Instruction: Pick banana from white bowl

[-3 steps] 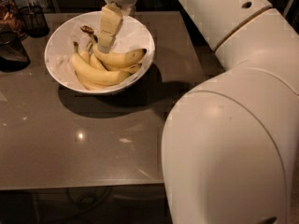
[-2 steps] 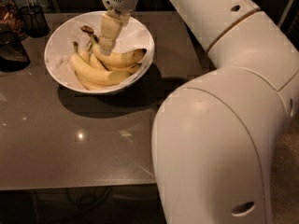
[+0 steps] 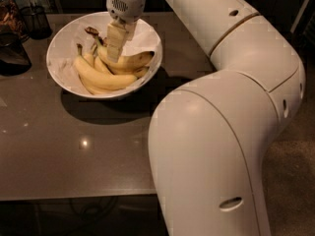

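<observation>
Lower by a shade than a second ago, the robot's white arm (image 3: 231, 132) leans across the grey table (image 3: 59, 146) into the white bowl (image 3: 51, 58), where the banana (image 3: 130, 62) lies atop the bunch, curving toward the right wall. The gripper (image 3: 113, 53) stands upright at its neck; it is partly spread, not clamped. A clean pick likely needs a firm grasp across the fruit, then a straight lift clear of its neighbours.
</observation>
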Robot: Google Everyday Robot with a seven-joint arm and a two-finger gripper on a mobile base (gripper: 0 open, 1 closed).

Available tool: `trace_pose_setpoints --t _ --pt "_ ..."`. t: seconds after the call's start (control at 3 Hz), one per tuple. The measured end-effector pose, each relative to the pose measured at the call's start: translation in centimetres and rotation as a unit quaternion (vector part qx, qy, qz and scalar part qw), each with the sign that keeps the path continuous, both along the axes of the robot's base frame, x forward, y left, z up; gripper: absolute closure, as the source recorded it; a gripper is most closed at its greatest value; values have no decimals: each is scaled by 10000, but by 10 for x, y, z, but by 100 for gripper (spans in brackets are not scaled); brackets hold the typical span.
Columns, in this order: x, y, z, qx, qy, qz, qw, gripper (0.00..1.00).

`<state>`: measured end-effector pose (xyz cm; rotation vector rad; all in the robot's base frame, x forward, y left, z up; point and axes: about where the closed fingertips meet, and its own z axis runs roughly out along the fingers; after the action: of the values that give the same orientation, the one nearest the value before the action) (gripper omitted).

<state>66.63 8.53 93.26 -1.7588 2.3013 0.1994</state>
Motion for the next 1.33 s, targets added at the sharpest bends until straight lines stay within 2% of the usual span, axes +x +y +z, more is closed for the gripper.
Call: trace_pose_setpoints --t 1.0,1.33 --pt "4 -2 -35 -190 345 -154 9991 41" --pt "5 -4 -42 -212 424 -194 9987 39"
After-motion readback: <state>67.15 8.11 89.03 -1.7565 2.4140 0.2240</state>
